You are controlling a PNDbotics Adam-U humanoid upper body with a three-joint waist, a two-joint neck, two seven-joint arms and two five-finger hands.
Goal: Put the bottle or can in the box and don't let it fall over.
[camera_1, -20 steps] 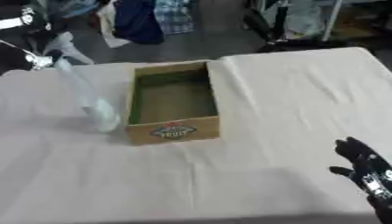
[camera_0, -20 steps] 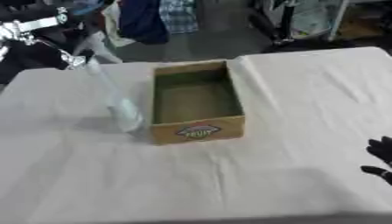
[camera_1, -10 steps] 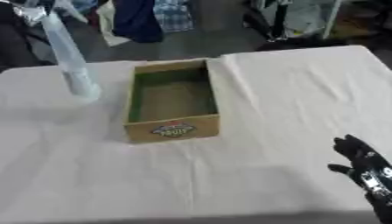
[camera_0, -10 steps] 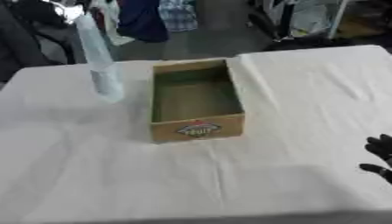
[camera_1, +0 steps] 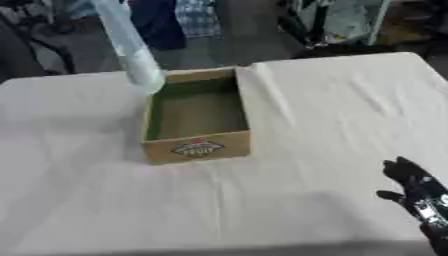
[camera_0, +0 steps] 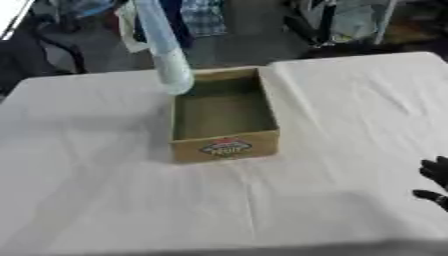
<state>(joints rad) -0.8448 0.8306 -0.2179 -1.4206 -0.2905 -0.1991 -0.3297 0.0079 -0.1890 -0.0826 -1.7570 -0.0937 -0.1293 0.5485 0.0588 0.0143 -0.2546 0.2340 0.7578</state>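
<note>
Bottle (camera_0: 166,47): clear plastic, pale bluish, raised off the table and tilted, top end running out past the upper edge of both views, lower end hanging over the far-left corner region of the box rim, at the far left wall. Not resting on the cloth; whether its base touches the cardboard cannot be told. Upper part cut off by the frame, so whatever holds it stays unseen, and the left hand appears in neither view.

Box (camera_1: 196,148): open-topped brown cardboard, long axis running away from the camera, greenish inner walls, floor bare, printed red and white label on the near face. Standing near the middle of the table, slightly toward the far side.

Right hand (camera_1: 418,192): black, low at the right edge of the right eye view, well apart from box and bottle, fingers spread and pointing left and forward, holding nothing; only fingertips showing at the right border in the left eye view.

Table (camera_0: 96,200): covered with a cream cloth, creased in front of the box.

Background beyond the far edge: dark floor, hanging clothes (camera_0: 203,15), possibly a chair frame at the upper left, blurred.
</note>
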